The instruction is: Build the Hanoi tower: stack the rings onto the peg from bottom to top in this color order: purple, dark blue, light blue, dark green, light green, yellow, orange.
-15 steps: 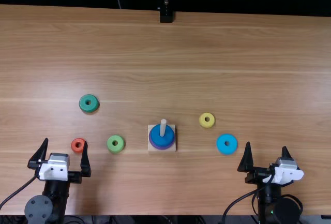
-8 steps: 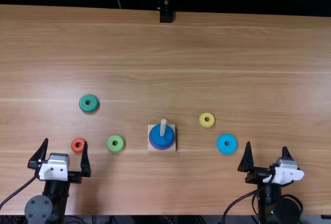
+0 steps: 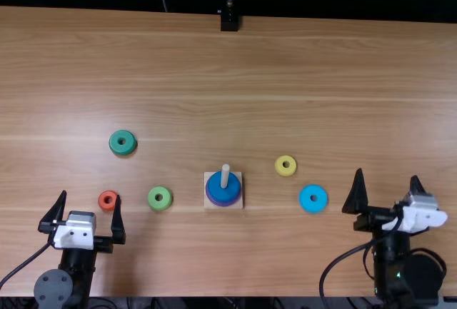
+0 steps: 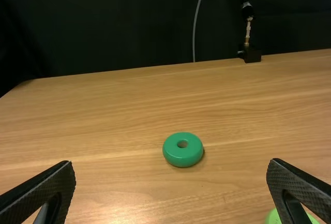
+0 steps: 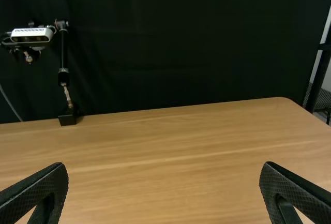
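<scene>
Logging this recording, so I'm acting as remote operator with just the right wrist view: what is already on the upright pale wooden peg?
Observer: In the top view, the pale wooden peg carries a flat dark blue ring on top of a wider purple ring.

Operator: So light blue comes next. Where is that ring from my right gripper?

Observer: The round light blue ring lies flat to the right gripper's left, between it and the peg.

Operator: Is the left gripper holding a ring?

Observer: No, its fingers are spread wide and grip no ring.
</scene>
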`<state>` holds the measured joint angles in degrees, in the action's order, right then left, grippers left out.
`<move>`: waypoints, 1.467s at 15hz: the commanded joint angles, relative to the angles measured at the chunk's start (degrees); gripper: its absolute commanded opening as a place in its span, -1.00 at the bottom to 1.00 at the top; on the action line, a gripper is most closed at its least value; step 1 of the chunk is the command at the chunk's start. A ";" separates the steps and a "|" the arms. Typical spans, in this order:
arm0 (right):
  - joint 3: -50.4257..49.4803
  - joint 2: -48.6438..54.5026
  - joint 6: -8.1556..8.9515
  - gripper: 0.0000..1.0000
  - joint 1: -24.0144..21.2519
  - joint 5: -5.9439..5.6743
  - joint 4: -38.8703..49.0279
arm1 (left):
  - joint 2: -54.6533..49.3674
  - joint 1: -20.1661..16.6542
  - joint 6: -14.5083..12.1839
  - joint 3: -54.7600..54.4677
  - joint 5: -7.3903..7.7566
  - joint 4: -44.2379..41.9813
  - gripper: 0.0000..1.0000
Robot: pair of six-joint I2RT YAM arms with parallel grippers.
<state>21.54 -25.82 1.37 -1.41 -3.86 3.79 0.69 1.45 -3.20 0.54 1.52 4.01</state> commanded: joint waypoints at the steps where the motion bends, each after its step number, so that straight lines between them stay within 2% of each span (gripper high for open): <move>1: 5.18 -5.73 0.11 1.00 0.09 0.59 -0.06 | -0.69 -0.14 -0.81 -0.54 0.38 3.58 1.00; 3: 10.89 -13.38 0.11 1.00 1.67 0.48 -1.64 | -0.69 -0.14 -0.81 -0.54 0.48 3.48 1.00; 4: 14.76 -17.15 0.22 1.00 2.73 0.38 -5.33 | -0.69 -0.14 -0.81 -0.54 0.38 3.58 1.00; 7: 28.21 -30.95 0.22 1.00 6.51 0.38 -23.05 | -0.69 -0.14 -0.81 -0.54 0.48 3.58 1.00; 9: 31.72 -38.16 -0.21 1.00 9.50 0.59 -30.22 | -0.69 -0.14 -0.81 -0.54 0.48 3.48 1.00; 10: 31.81 -39.92 -0.31 1.00 9.23 1.43 -30.43 | -0.69 -0.14 -0.81 -0.54 0.38 3.58 1.00; 11: 31.99 -41.41 -0.63 1.00 9.23 3.75 -30.96 | -0.69 -0.14 -0.81 -0.54 0.48 3.48 1.00; 12: 32.60 -43.96 -0.73 1.00 9.41 4.60 -32.54 | -0.69 -0.14 -0.81 -0.54 0.38 3.58 1.00; 15: 34.09 -49.59 -1.37 1.00 9.85 5.23 -48.68 | -0.69 -0.14 -0.81 -0.54 0.48 3.58 1.00; 17: 34.89 -52.31 -1.79 1.00 9.94 5.65 -51.21 | -0.69 -0.14 -0.81 -0.54 0.48 3.58 1.00; 22: 34.97 -55.91 -1.68 1.00 9.85 5.76 -50.05 | -0.69 -0.14 -0.81 -0.54 0.48 3.58 1.00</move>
<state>55.07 -80.58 -0.12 7.84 1.10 -45.98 0.67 1.45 -3.20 0.54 1.52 4.01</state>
